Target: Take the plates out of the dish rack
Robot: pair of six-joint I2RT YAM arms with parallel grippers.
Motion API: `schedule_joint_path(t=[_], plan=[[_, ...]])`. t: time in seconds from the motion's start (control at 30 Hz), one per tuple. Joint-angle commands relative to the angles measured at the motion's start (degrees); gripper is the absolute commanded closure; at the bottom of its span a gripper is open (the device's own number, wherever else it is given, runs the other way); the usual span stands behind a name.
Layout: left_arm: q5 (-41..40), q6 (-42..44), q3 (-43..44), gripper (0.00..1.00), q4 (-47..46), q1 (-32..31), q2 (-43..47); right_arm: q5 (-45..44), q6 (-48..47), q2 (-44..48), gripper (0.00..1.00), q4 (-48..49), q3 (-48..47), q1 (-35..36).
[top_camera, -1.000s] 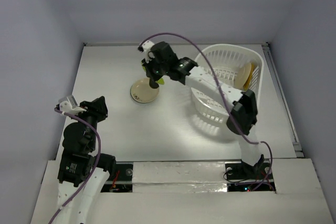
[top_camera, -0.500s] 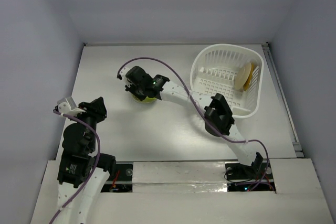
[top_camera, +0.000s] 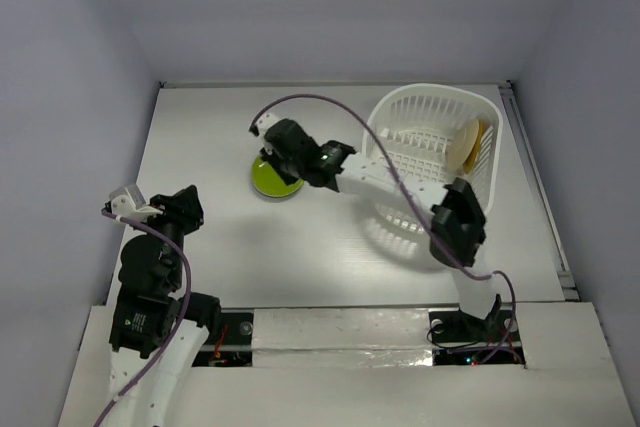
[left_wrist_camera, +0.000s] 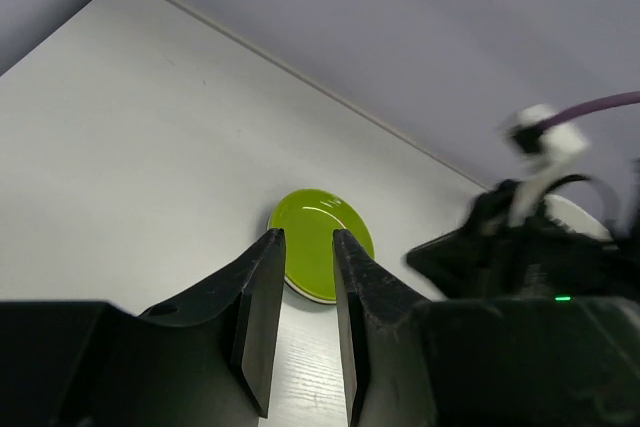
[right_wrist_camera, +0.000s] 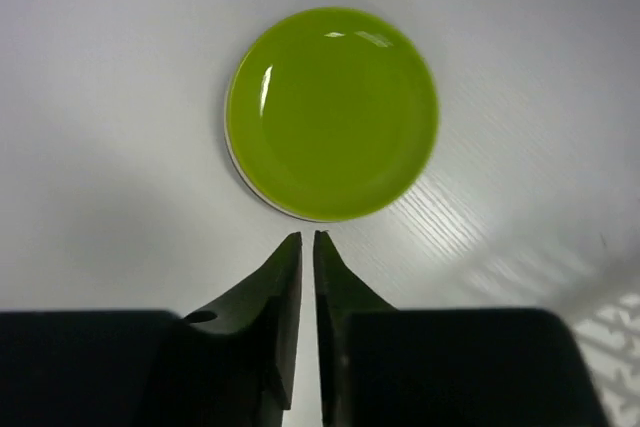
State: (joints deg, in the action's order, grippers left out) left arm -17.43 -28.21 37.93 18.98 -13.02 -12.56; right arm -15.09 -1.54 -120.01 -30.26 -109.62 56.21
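The lime green plate (top_camera: 270,179) lies flat on the table, left of the dish rack (top_camera: 430,95), on top of a cream plate whose rim (right_wrist_camera: 238,169) just shows. My right gripper (top_camera: 284,155) hovers at the plate's far-right edge; in the right wrist view it (right_wrist_camera: 307,238) is shut and empty, its tips just short of the green plate (right_wrist_camera: 332,112). Two plates, beige and orange-yellow (top_camera: 465,144), stand upright at the rack's right side. My left gripper (top_camera: 190,203) waits near the left edge, open and empty (left_wrist_camera: 307,237), facing the green plate (left_wrist_camera: 310,212).
The right arm's elbow (top_camera: 458,227) hangs over the rack's near rim, and its purple cable (top_camera: 330,97) arcs above the table. Grey walls close in the left, back and right sides. The right arm (left_wrist_camera: 520,257) fills the right of the left wrist view.
My right gripper carried the lime green plate down onto the cream plate, let go of it and pulled back a little to the right. The left arm stayed still.
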Motion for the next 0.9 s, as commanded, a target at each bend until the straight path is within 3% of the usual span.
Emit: schedule_joint_path(t=[0.0,0.03,0.27,0.47,0.63,0.77,0.87], plan=[[0.1,-0.2,0.9,0.77,-1.8,0.2,0.6,-2.0,7.3,14.2,0.88,10.3,5.7,-4.4],[0.2,-0.1,0.9,0.77,-1.9,0.2,0.6,-1.7,10.0,19.5,1.0,11.4,10.8,-7.2],[0.7,-0.1,0.9,0.77,-2.2,0.2,0.4,0.0,21.8,40.4,1.0,17.0,32.9,-25.7],[0.9,0.0,0.7,0.77,-2.2,0.2,0.6,4.5,27.1,47.1,0.99,17.7,43.7,-41.9],[0.8,-0.1,0.7,0.77,-2.2,0.2,0.6,5.9,28.3,45.8,0.72,18.7,48.4,-48.5],[0.7,-0.1,0.9,0.77,-2.0,-0.3,0.7,7.6,29.8,45.3,0.57,20.2,51.0,-52.2],[0.8,-0.1,0.7,0.77,-2.2,-0.3,0.8,7.2,30.3,45.3,0.51,20.9,52.3,-53.7]])
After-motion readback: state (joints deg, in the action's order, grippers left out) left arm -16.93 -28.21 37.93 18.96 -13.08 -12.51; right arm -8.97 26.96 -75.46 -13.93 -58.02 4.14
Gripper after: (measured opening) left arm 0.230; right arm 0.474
